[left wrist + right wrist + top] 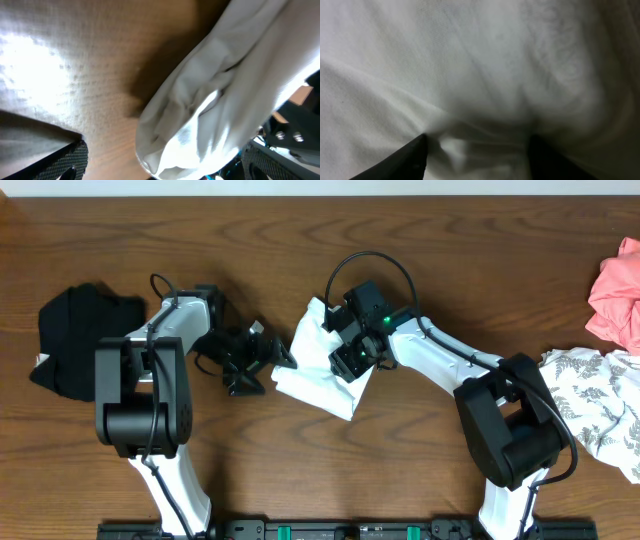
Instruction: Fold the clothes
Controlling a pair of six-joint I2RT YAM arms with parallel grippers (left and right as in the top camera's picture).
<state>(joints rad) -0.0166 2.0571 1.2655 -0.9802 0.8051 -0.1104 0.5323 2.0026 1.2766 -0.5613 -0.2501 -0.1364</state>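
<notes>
The clothes in hand are a folded white T-shirt (312,375) lying mid-table. My left gripper (270,363) stands wide open at the shirt's left edge. In the left wrist view the shirt's rounded fold (200,110) lies loose between the two far-apart fingers (65,160) of the left gripper (165,167), untouched by either. My right gripper (352,358) bears down on top of the shirt. In the right wrist view its dark fingers (405,160) stand apart and sink into the white cloth (470,75), with a small pucker between them at the right gripper (477,155).
A black garment (80,340) lies at the far left beside the left arm. A pink garment (620,285) sits at the right edge, with a leaf-patterned white one (600,405) just below it. Brown wooden table (250,240) surrounds them.
</notes>
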